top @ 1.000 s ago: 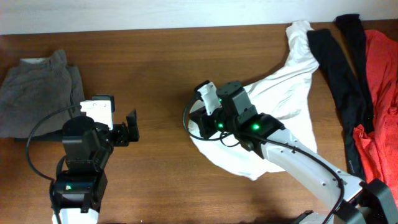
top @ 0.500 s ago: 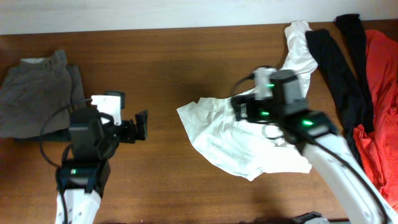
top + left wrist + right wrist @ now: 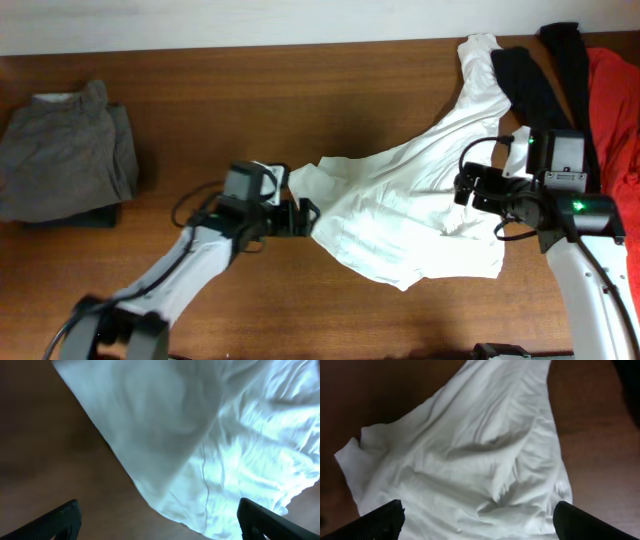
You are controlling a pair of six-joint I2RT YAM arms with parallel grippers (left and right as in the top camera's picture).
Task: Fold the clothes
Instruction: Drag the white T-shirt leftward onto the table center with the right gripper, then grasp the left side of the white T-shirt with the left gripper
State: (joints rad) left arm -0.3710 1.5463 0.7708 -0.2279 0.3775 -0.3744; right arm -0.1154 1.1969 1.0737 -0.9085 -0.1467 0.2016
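We see the T-shirt (image 3: 400,215) lying crumpled right of the table's (image 3: 250,100) centre, long axis slanting from its near edge toward the far right. Our left gripper (image 3: 304,217), at its left edge, and right gripper (image 3: 467,188), over its right side, both gape wide, empty.

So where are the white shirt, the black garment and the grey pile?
white shirt (image 3: 400,215), overhead view, on its crumpled middle.
black garment (image 3: 526,86), overhead view, on its upper strip.
grey pile (image 3: 65,160), overhead view, on its middle.
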